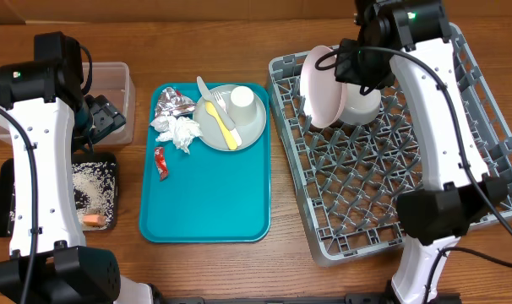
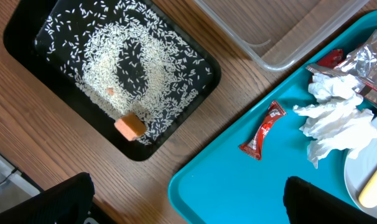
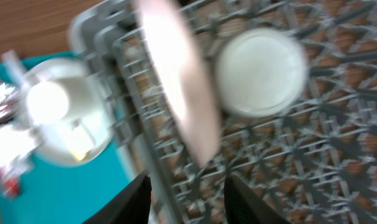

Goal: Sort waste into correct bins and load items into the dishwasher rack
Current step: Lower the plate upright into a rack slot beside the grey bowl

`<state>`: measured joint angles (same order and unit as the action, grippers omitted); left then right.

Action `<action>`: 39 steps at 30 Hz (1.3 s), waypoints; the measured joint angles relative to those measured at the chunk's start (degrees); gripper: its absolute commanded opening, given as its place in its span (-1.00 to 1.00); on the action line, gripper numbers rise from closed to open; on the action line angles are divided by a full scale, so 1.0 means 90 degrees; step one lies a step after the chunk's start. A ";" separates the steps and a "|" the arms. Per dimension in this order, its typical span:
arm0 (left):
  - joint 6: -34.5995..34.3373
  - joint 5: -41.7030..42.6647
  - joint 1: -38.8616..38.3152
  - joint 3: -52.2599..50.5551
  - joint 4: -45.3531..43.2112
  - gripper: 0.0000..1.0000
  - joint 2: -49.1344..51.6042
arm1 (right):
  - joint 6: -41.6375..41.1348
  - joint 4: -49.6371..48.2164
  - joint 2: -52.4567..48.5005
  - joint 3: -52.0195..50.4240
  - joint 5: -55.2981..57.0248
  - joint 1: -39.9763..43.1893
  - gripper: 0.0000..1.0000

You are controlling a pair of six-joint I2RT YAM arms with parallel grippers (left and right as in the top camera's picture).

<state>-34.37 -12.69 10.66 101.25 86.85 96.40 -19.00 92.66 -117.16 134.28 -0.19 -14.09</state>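
You see a brown wooden desk point(image 1: 205, 270) in even light. A plain brown wall point(image 1: 197, 10) stands at its far side.

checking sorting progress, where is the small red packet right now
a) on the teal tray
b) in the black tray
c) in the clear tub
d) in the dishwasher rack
a: the red packet lies on the teal tray beside the white napkin, while the black tray holds only rice and an orange cube.

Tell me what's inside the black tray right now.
Scattered white rice grains and one orange food cube lie in the black tray. Overhead, the left arm covers much of it.
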 measured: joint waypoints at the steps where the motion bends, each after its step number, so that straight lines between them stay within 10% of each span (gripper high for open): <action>1: 0.0000 0.0000 0.0000 0.0000 0.0000 1.00 0.0000 | 0.0112 0.0007 0.0041 0.0000 -0.0163 -0.0066 -0.16; 8: 0.0000 0.0000 0.0000 0.0000 0.0000 0.99 0.0000 | 0.0542 -0.0359 0.0061 -0.0508 -0.0571 -0.0695 0.23; 29: 0.0000 -0.0002 0.0000 0.0002 0.0000 1.00 0.0000 | 0.0857 -0.2246 0.0058 -0.3657 -0.0789 -0.1270 0.23; 39: 0.0000 -0.0002 0.0000 0.0002 0.0000 1.00 0.0000 | 0.0848 -0.2679 0.0032 -0.4090 -0.0750 -0.1528 -0.49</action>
<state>-34.37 -12.71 10.66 101.27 86.85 96.40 -11.38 68.55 -116.88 97.47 -6.94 -27.83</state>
